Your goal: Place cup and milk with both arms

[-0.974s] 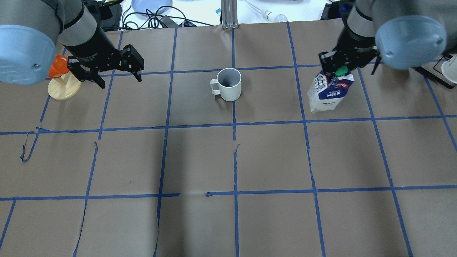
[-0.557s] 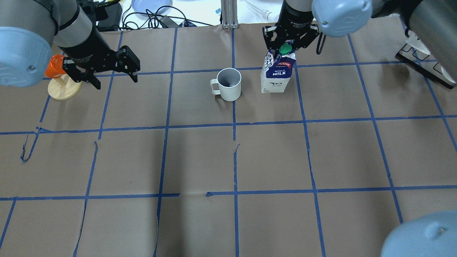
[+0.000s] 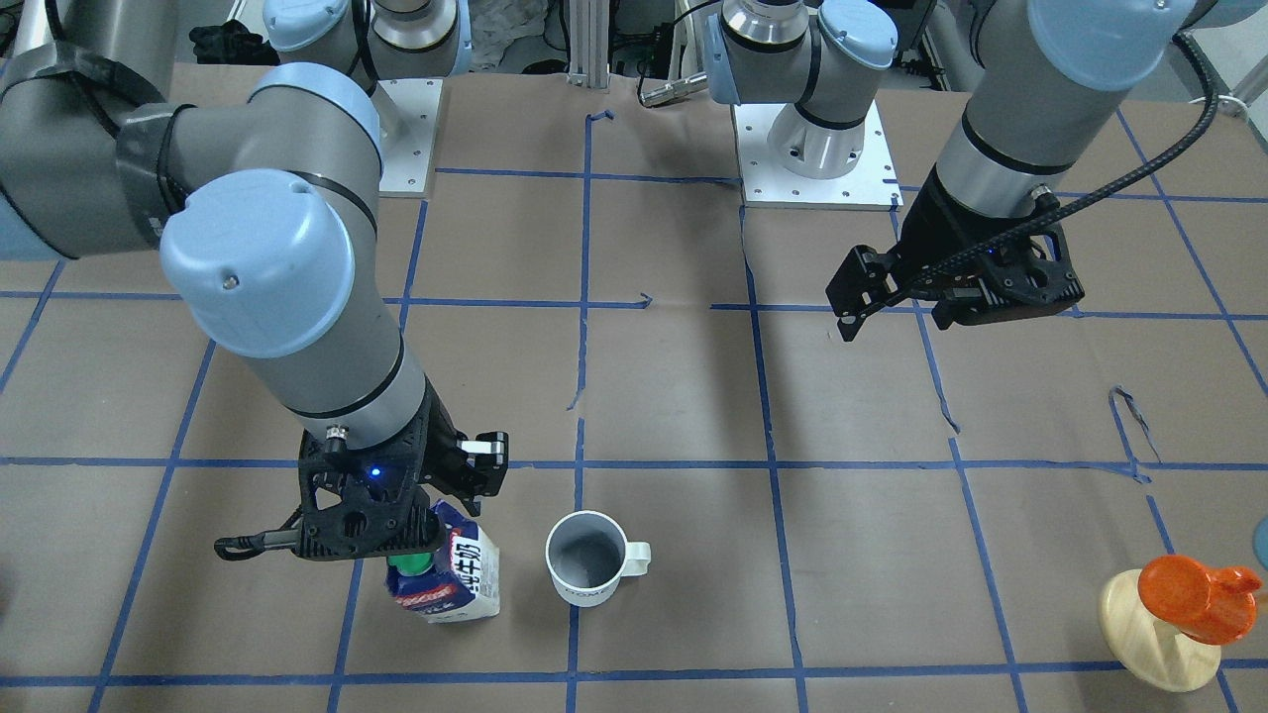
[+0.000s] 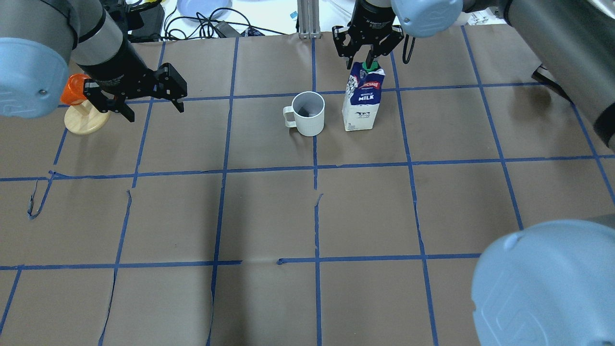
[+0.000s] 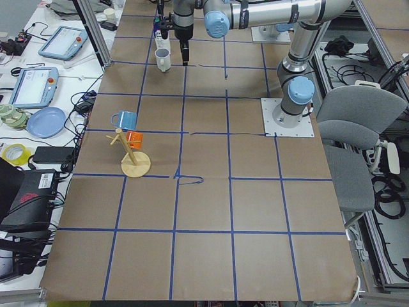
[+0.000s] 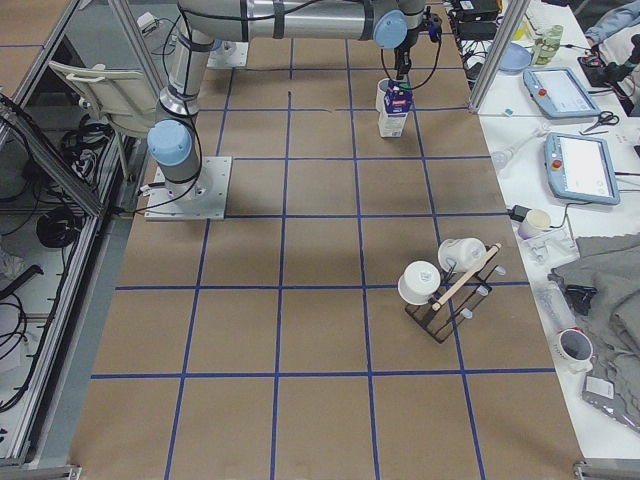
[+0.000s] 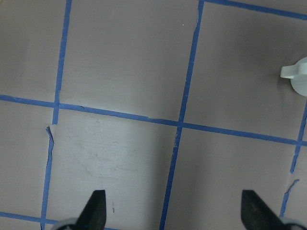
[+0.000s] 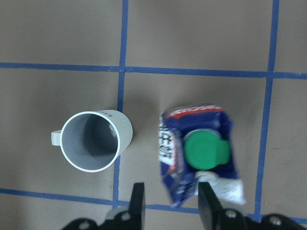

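The white mug [image 4: 307, 115] stands upright near the table's far middle, handle to the view's left; it also shows in the front view [image 3: 586, 569] and the right wrist view [image 8: 91, 141]. The blue and white milk carton [image 4: 361, 103] with a green cap stands upright just right of the mug, a small gap between them [image 3: 461, 584] [image 8: 201, 153]. My right gripper [image 4: 367, 60] is directly over the carton, its fingers narrowly spaced at the carton's top. My left gripper [image 4: 156, 111] hovers open and empty far left of the mug [image 3: 892, 322] [image 7: 173, 201].
An orange cup on a pale wooden stand [image 4: 79, 103] is just behind my left gripper. A rack with white cups [image 6: 445, 285] stands at the table's right end. Cables and a blue plate [image 4: 202, 7] lie beyond the far edge.
My right arm carried the carton leftward from the right side to beside the mug; it hung tilted then and now stands upright. My left gripper drifted slightly left.
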Robot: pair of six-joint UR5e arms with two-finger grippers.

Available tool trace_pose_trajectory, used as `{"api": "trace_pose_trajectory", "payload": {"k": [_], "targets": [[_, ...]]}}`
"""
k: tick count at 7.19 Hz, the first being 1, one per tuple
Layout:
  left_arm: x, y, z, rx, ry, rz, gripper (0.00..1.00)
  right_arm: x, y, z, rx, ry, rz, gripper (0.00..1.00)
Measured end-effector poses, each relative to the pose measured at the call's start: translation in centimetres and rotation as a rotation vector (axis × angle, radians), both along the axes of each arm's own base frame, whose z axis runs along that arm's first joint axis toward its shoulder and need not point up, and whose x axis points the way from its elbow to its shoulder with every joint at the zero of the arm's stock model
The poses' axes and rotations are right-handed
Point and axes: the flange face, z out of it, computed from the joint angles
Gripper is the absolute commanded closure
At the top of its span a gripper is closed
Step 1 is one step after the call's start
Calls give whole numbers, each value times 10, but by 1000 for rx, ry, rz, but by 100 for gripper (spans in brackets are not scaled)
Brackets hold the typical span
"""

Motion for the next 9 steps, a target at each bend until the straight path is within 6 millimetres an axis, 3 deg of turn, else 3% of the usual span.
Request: {"api": "trace_pose_trajectory", "payload": {"k": [2, 4, 6, 9], "targets": [[0, 0, 0, 0, 0, 0, 0, 1, -4, -7, 9, 0, -1, 45], [0, 0, 0, 1, 0, -1, 0, 1, 1, 3, 6, 8, -1, 39], [1, 0, 0, -1, -2, -1, 0, -5, 25, 36, 27, 22, 0, 38], [2, 2, 5, -8, -18, -25, 0, -30, 80, 78, 58, 57, 50, 34]]}}
